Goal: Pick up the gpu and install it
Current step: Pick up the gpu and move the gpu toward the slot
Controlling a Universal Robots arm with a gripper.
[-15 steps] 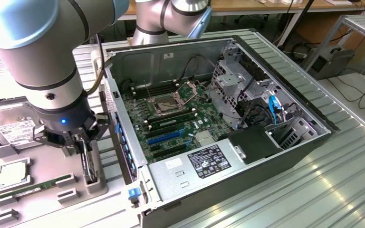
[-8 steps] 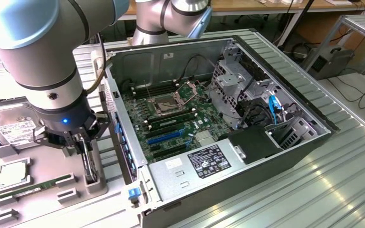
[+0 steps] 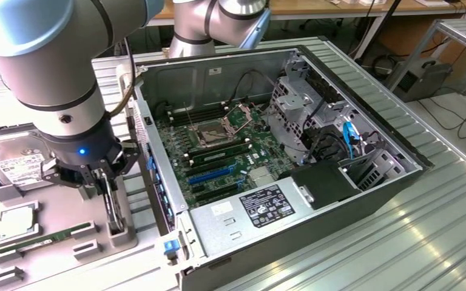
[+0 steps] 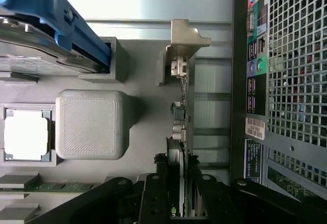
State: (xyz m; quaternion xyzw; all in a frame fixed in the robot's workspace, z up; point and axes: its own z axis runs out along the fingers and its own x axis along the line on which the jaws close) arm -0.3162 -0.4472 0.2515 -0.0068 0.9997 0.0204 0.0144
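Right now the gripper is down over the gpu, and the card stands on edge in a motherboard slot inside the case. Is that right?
Not quite. The gripper is down over the gpu and the card does stand on edge, but in the gray holder outside the computer case, not in a motherboard slot. The exterior view shows it.

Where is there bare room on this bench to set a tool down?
The ribbed metal table is bare at the exterior view's right of the computer case. The gray tray is crowded: hard drive, memory stick, and the gpu with the gripper over it.
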